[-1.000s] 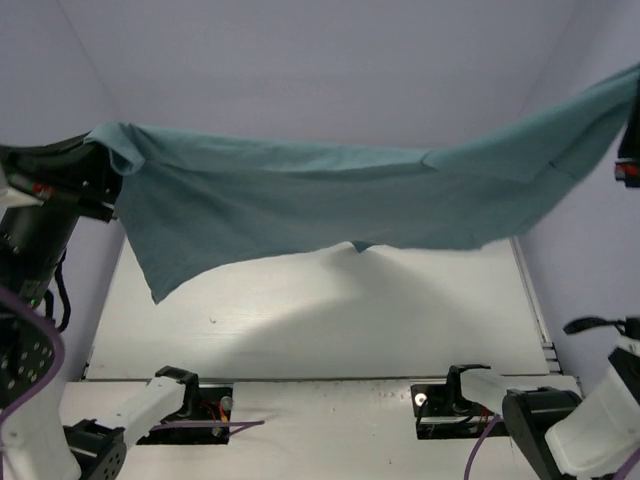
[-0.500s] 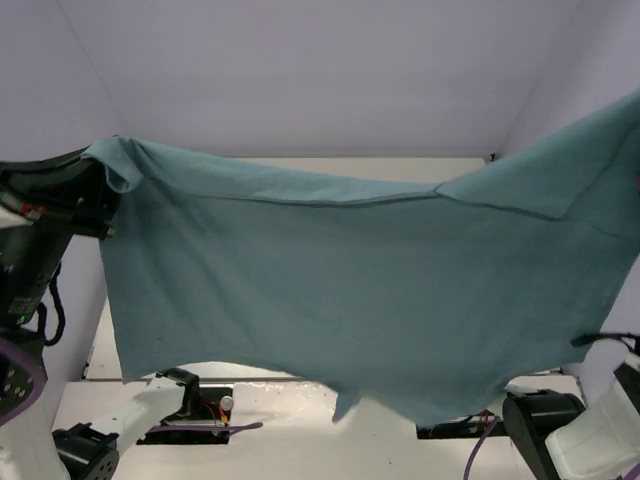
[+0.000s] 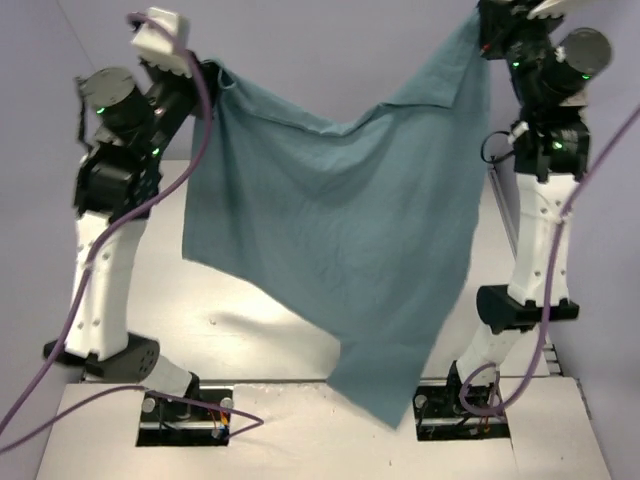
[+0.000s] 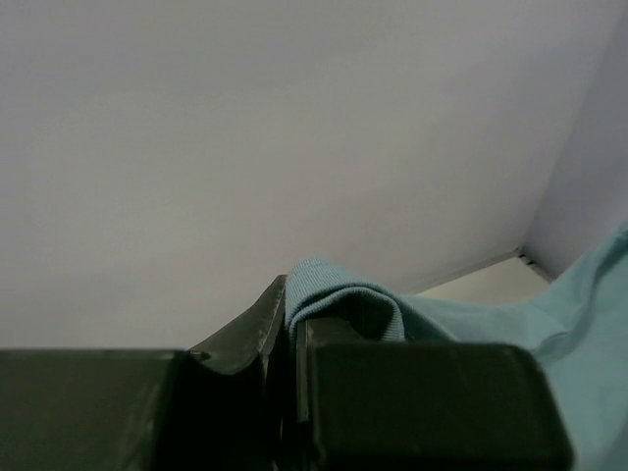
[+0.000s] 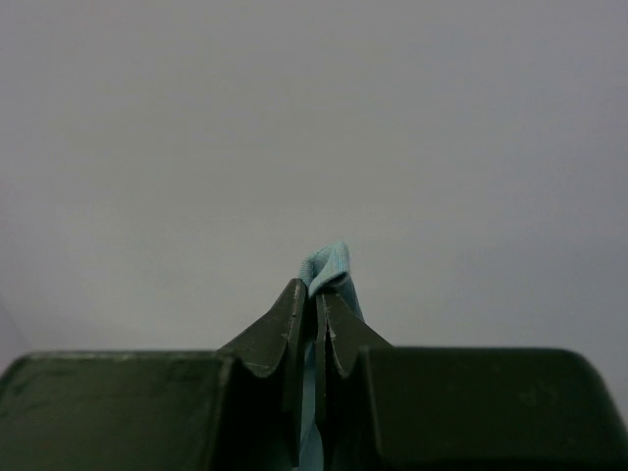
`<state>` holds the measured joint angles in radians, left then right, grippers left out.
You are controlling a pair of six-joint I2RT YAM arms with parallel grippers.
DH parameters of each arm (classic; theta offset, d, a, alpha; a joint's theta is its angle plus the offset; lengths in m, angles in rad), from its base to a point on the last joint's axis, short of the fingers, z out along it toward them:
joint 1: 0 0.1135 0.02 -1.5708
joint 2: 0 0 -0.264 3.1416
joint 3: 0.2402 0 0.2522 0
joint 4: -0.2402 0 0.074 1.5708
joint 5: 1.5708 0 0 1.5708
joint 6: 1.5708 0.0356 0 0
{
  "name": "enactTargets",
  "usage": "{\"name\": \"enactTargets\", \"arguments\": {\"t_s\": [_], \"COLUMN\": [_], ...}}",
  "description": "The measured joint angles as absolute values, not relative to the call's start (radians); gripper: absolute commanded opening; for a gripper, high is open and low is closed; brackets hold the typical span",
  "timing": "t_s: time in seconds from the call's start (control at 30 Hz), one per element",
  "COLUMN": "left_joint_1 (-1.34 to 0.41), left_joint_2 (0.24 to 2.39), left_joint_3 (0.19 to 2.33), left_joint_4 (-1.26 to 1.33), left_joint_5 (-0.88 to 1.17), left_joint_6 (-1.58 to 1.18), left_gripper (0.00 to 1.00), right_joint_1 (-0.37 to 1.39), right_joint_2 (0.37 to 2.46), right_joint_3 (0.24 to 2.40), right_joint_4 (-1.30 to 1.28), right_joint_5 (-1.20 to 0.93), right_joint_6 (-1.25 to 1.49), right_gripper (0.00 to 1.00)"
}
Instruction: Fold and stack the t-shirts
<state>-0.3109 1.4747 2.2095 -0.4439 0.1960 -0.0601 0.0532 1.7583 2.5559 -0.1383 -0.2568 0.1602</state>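
Note:
The teal-blue t-shirt (image 3: 350, 230) hangs spread in the air between both raised arms, its lowest corner dangling near the right arm's base. My left gripper (image 3: 212, 80) is shut on the shirt's upper left corner; in the left wrist view a fold of the t-shirt (image 4: 339, 294) bulges over my left gripper (image 4: 289, 309). My right gripper (image 3: 484, 22) is shut on the upper right corner, higher up. In the right wrist view a small tuft of the t-shirt (image 5: 329, 265) pokes out of my right gripper (image 5: 316, 294).
The white table (image 3: 250, 320) lies below the hanging cloth, with grey walls (image 3: 330, 50) behind and at both sides. The left arm's base (image 3: 185, 410) and the right arm's base (image 3: 460, 405) sit at the near edge. Purple cables (image 3: 100, 400) trail by the left base.
Both arms have swung downward and toward the back, carrying the t-shirt from a high, wide stretch close to the camera to a lower hanging spread. Both grips have held.

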Motion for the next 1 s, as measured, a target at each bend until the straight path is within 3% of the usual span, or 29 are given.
{"name": "enactTargets", "arguments": {"t_s": [0.27,0.47,0.63,0.8,0.9,1.0], "left_joint_1": [-0.311,-0.310,-0.308,-0.302,-0.295,-0.284], "left_joint_2": [1.731,1.653,1.363,1.175,1.217,1.390], "left_joint_3": [2.448,2.441,1.975,1.390,1.118,0.968], "left_joint_4": [-0.465,-0.397,-0.213,-0.030,0.030,0.029], "left_joint_5": [0.186,0.246,0.265,0.237,0.208,0.179], "left_joint_6": [-0.004,0.014,0.053,0.070,0.078,0.091], "left_gripper": [0.00,0.00,0.00,0.00,0.00,0.00], "right_joint_1": [0.018,-0.073,-0.068,-0.044,-0.016,0.032], "right_joint_2": [1.866,1.728,1.378,1.059,0.996,1.003], "right_joint_3": [2.563,2.496,2.066,1.452,1.092,0.731], "right_joint_4": [-0.009,0.115,0.209,0.319,0.331,0.255], "right_joint_5": [-0.283,-0.305,-0.333,-0.343,-0.349,-0.350], "right_joint_6": [0.192,0.203,0.167,0.182,0.220,0.288], "right_gripper": [0.00,0.00,0.00,0.00,0.00,0.00]}}
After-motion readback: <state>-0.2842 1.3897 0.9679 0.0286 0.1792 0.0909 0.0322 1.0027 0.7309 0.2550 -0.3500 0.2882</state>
